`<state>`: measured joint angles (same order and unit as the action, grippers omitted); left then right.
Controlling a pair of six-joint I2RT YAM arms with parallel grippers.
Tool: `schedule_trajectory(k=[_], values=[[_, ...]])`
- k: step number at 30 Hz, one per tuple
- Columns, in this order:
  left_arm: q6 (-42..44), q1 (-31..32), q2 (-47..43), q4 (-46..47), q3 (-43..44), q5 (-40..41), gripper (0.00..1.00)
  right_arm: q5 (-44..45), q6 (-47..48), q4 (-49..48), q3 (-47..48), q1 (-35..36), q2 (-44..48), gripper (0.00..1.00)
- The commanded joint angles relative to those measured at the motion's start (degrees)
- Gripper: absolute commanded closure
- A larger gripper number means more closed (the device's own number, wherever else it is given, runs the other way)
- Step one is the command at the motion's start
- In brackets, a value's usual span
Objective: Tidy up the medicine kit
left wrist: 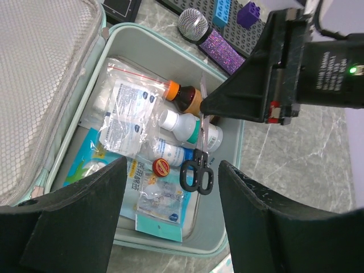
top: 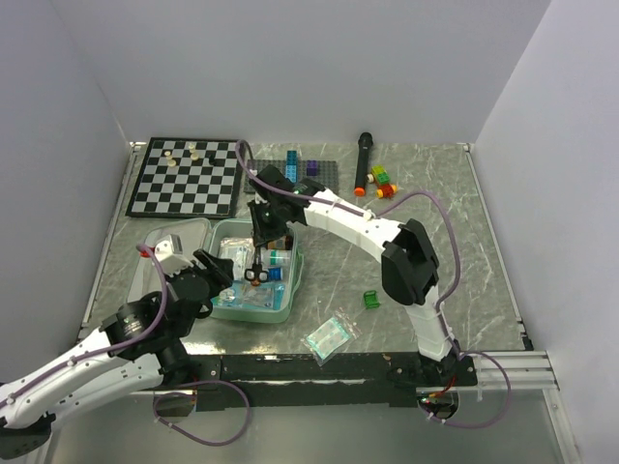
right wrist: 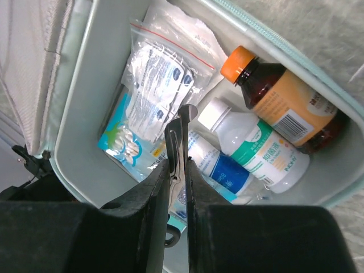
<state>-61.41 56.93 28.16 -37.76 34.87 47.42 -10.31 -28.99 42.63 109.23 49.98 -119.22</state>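
**A:** Over the kit [top: 294,290], the right claw [right wrist: 177,170] is clamped on the scissors [right wrist: 173,136] by the blades, and the handles hang down above the packets.

**B:** And the kit itself?

**A:** It lies open on the table [top: 406,261], with its mesh half [left wrist: 40,85] folded out to the kit's left. The chessboard [top: 184,179] sits near, behind the kit.

**B:** What could go wrong?

**A:** Thin flat blades give the pads little to bite on, so the scissors may swivel or slip. If they're let go from here, the handles would likely land on the packets in front of the white bottle [right wrist: 256,148]. I can't tell whether the handles touch anything yet.

**B:** Anything else inside the kit?

**A:** The bag [right wrist: 159,79] of packets, toward the kit's mesh side. If the scissors tip over, a blade tip could snag the plastic.

**B:** The left claw?

**A:** The left claw [left wrist: 173,165] has its jaws apart and holds nothing. It hovers over the kit's mesh side, close to the other arm. If either arm swings, they could knock together or shove the kit.
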Motion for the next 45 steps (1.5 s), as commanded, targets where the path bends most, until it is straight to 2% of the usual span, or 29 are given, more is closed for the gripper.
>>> schedule_trajectory(k=[1, 7, 11, 14, 19, 23, 26, 29, 37, 40, 43, 45], values=[[-1.7, -0.1, -1.5, -1.1, 1.0, 1.4, 0.30, -2.9, -1.2, 0.2, 3.8, 0.7, -1.5, 0.83], [-1.7, -0.1, -0.8, -1.2, 1.1, 1.5, 0.30, -6.5, -2.3, -0.5, 5.5, 2.2, -3.9, 0.74], [-2.0, -0.1, -0.6, -1.4, 1.3, 1.6, 0.30, -7.4, -4.0, -0.6, 6.5, 2.7, -4.7, 0.51], [-2.8, -0.1, -0.7, -2.3, 1.3, 1.7, 0.30, -5.6, -4.6, -2.2, 3.7, 2.2, -2.1, 0.41], [-4.1, -0.1, -1.7, -3.7, 1.1, 2.1, 0.30, -1.7, -3.0, -5.4, -5.0, 1.8, 6.4, 0.40], [-9.2, -0.1, -2.1, -8.0, 0.8, 4.0, 0.28, 8.2, -0.4, -6.9, -16.7, 1.3, 15.1, 0.40], [-13.6, -0.1, -3.1, -10.5, 0.2, 3.6, 0.23, 14.0, 1.2, -8.8, -25.8, 0.0, 20.5, 0.36], [-16.7, -0.1, -4.7, -11.2, -1.1, 2.1, 0.16, 13.7, 1.9, -11.9, -32.7, -1.2, 23.2, 0.32], [-25.6, -0.1, -5.8, -13.4, -3.9, -3.4, 0.09, 7.0, 0.5, -17.8, -33.6, -1.8, 21.2, 0.27], [-27.7, -0.1, -5.2, -13.7, -4.4, -4.2, 0.07, 7.6, 1.5, -15.5, -30.2, -2.0, 17.5, 0.26], [-29.5, -0.1, -5.1, -14.2, -4.6, -4.4, 0.07, 7.8, 1.0, -14.8, -31.3, -3.4, 15.8, 0.31], [-29.8, -0.1, -5.5, -13.8, -5.2, -4.4, 0.07, 6.5, 0.1, -16.3, -34.3, -5.5, 16.6, 0.37]])
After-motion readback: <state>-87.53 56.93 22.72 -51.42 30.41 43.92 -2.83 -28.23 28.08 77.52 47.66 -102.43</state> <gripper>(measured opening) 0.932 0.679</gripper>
